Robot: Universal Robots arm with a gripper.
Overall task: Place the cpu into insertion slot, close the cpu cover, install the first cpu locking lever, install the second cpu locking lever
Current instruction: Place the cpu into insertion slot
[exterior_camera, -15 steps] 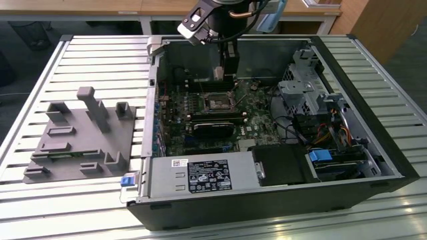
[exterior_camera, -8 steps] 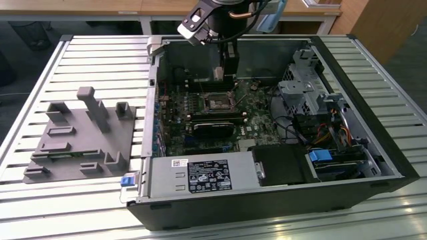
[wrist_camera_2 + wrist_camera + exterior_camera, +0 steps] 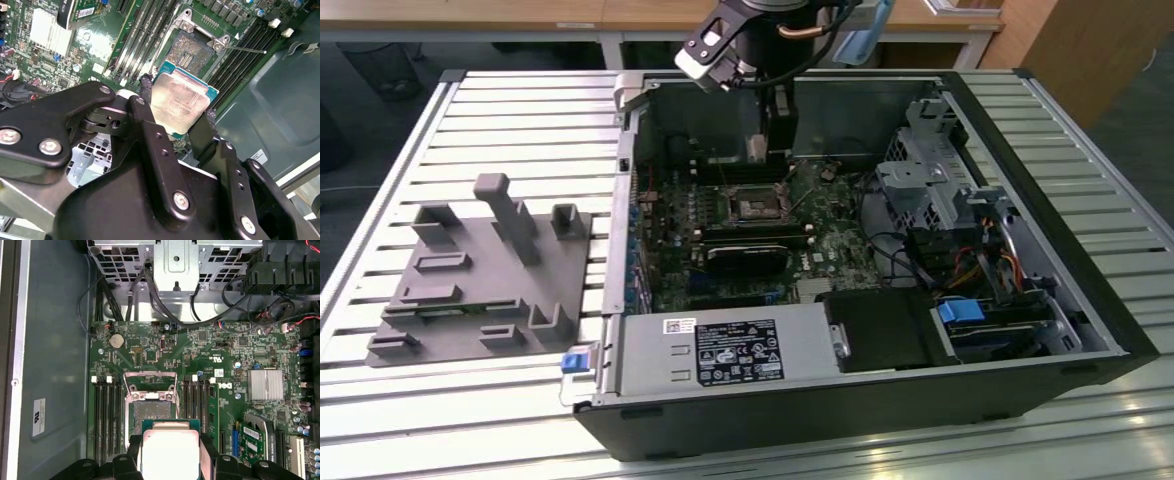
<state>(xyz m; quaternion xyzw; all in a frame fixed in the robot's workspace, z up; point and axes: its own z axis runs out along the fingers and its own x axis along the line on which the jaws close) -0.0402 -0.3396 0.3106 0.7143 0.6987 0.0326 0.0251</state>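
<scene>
Closest in, black metal links studded with bright screws lead to my gripper, whose two fingers are clamped on opposite edges of the cpu. It is a flat square chip with a dull silver-grey lid, smudged and blotchy, on a thin teal-green base that shows as a border. Being square, it has no longer side. In the first wrist view its edges run in line with the socket's rim, and its metal face is turned toward my wrist cameras.

I hold it in the air over the green circuit board, just short of the insertion slot, not in it. That slot is a dark, finely pinned square with a silvery rim, uncovered. The cpu cover, a thin silvery frame with a cut-out centre, sits at the slot's edge away from the chip. Long black memory slots flank the slot on both sides. In the exterior view, the board lies inside an open black computer case on a slatted grey table.
</scene>
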